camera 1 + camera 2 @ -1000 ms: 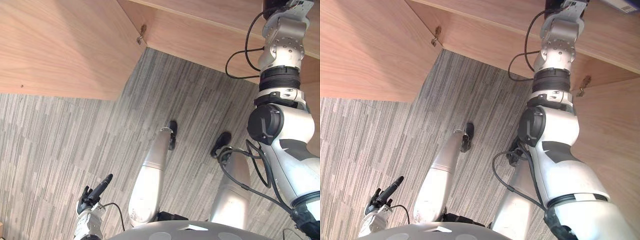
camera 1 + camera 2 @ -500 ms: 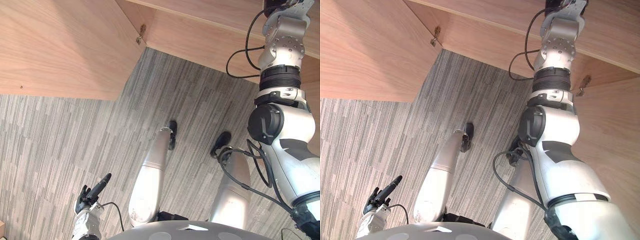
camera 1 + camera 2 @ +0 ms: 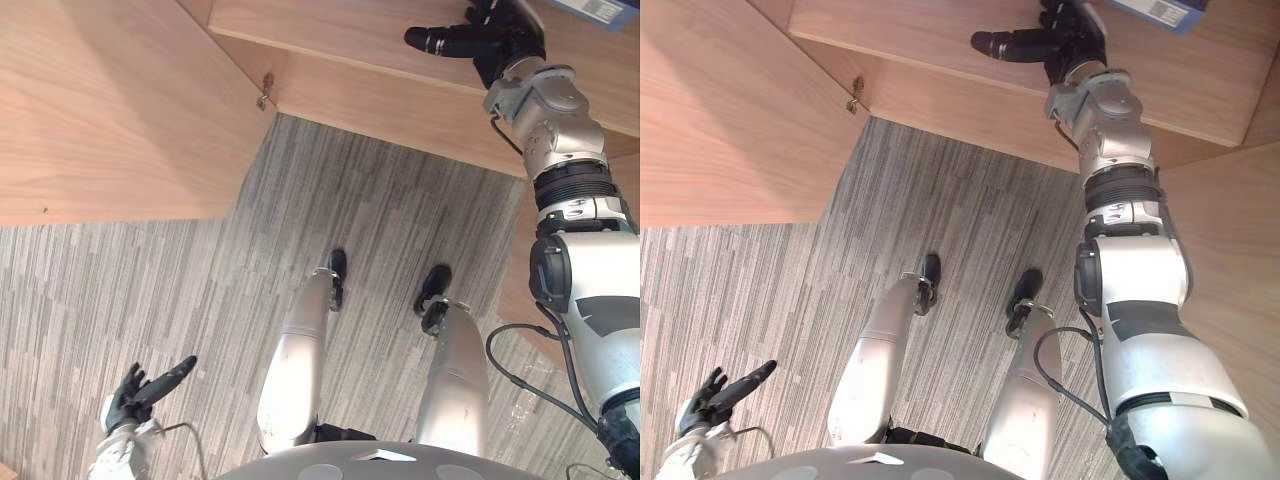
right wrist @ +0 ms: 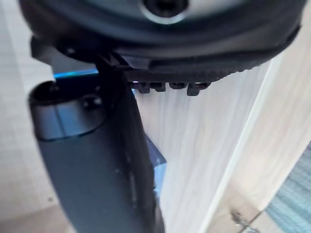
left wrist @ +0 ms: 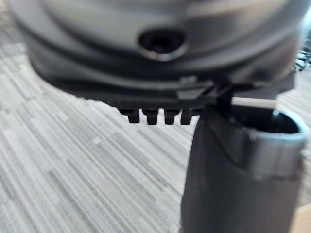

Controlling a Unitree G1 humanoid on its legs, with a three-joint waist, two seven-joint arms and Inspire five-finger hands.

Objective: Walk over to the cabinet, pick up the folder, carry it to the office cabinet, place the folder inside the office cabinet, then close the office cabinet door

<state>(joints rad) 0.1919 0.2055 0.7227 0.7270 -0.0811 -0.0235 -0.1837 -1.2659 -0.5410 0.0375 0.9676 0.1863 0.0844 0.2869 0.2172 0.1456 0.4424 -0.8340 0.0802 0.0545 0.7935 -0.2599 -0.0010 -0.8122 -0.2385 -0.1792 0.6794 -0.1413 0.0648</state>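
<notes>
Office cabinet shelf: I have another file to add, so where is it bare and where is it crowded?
Bare: the shelf stretch between the hinge of the left door and the right robot hand. Crowded: the right end, where that robot hand reaches in next to the blue folder.

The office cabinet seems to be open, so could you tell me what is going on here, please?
The right robot hand is raised into the open wooden cabinet, right beside a blue folder inside it. Whether it grips the folder cannot be told. The cabinet door stands open. The left robot hand hangs open, low over the striped carpet.
</notes>
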